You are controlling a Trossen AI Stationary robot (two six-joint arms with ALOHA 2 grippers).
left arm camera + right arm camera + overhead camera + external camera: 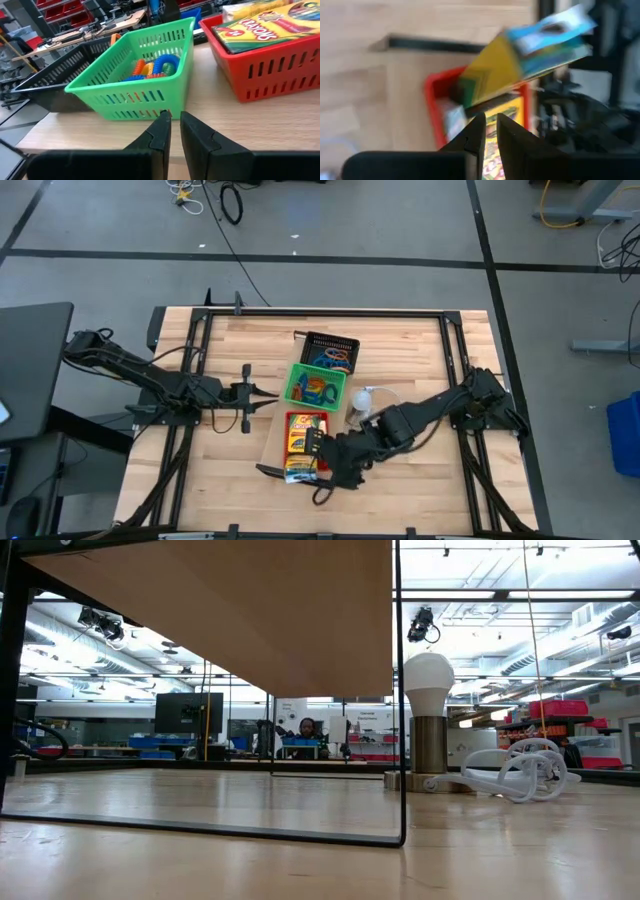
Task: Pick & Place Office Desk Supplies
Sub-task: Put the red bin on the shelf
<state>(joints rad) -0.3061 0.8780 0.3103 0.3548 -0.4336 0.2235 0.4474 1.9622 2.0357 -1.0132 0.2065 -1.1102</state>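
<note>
High view: crayon box (299, 467) in red tray (306, 433)

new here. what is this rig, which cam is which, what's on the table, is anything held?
It is two robot arms at a wooden table. One camera looks straight down, one sits at table height, and one rides on each wrist. Three mesh trays stand in a row: black tray, green tray with coloured coil bands, and red tray with crayon boxes. A light bulb stands beside them. The left hand waits before the green tray, fingers nearly together, holding nothing. The right hand is at the red tray; a yellow crayon box shows just beyond it, and a grip isn't clear.
</note>
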